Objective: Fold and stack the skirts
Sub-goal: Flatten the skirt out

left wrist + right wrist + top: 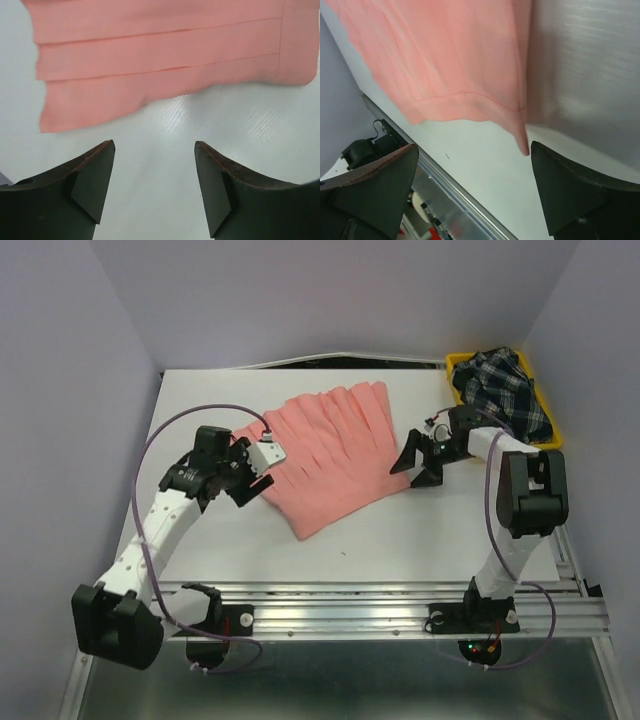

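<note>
Pink skirt [335,455] lies flat, with left gripper [255,472] and right gripper [412,472] just beside opposite edges. Both gape, empty.

Pleated skirt [330,455] lying flat at the centre of the table [400,530], with left gripper [255,472] just beside it at 9 o'clock, right gripper [412,470] at 3 o'clock, and plaid skirt [505,390] in the tray [458,362] at 2 o'clock.

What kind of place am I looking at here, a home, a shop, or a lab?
Probably a robotics lab test cell: black-and-white left arm and right arm bolted to a silver metal rail, plain lavender walls around the white table, a salmon-pink pleated skirt laid out on it.
</note>
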{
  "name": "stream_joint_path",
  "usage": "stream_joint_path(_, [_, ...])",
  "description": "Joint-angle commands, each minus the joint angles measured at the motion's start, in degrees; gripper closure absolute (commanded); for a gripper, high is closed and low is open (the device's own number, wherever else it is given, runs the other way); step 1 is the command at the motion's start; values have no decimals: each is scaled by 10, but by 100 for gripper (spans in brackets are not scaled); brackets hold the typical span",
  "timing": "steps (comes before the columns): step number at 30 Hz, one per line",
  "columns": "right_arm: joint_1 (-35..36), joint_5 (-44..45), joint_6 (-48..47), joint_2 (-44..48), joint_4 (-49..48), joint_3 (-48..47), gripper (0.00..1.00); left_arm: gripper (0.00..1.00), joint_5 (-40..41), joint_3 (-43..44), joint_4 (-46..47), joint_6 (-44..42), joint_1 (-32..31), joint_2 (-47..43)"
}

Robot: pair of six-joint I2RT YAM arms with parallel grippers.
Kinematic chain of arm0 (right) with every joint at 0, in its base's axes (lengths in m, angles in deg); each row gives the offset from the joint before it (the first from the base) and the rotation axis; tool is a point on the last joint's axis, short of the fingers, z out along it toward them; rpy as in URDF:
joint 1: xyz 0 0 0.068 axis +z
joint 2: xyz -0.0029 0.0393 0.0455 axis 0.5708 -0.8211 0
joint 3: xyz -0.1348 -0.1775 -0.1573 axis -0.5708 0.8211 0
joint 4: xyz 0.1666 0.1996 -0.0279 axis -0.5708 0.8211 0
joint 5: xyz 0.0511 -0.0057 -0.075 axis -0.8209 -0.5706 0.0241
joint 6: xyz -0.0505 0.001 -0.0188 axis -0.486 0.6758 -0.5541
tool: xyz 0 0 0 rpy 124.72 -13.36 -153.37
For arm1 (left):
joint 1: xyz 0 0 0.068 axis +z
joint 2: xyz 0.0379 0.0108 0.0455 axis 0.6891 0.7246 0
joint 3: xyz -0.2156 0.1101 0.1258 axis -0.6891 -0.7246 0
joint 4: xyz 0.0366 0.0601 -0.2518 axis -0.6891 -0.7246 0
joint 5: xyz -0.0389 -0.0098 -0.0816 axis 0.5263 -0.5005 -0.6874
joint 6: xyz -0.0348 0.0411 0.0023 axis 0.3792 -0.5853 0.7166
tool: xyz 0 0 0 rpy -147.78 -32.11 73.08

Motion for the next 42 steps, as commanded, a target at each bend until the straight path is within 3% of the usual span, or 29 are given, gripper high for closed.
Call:
stream_joint_path(1, [1,31,-88,71,89,-85,3,23,-30,51,-36,24,-1,-53])
stream_joint_path(2, [1,37,-79,76,83,-94,5,23,-23,55,-33,32,-1,-52])
stream_joint_path(5, [10,34,-84,70,37,-122,28,29,-17,57,-13,69,-1,-16])
stream_joint_path(8, [30,67,-125,42,52,-158,32,38,-12,54,5,103,-6,26])
stream_joint_path(13, [42,150,-182,-10,48,-160,27,38,-66,30,11,36,-19,36])
stream_joint_path(17, [42,184,-204,-36,44,-142,22,31,-5,-21,40,-26,-81,27])
stream_joint_path(23, [42,160,-190,-66,29,-115,31,28,-42,-80,50,-214,-113,25])
stream_joint_path(28, [42,139,-171,-90,38,-128,55,26,-40,-142,110,-406,-152,10])
stream_joint_path(29, [42,133,-168,-92,41,-135,66,26,-34,-149,128,-422,-159,17])
stream_joint_path(35, [42,103,-152,-95,52,-148,99,26,-31,-176,192,-477,-208,53])
stream_joint_path(38, [42,87,-123,-96,64,-158,99,28,-14,-206,223,-501,-227,66])
stream_joint_path(42, [42,64,-99,-93,84,-173,99,41,-10,-222,253,-541,-240,83])
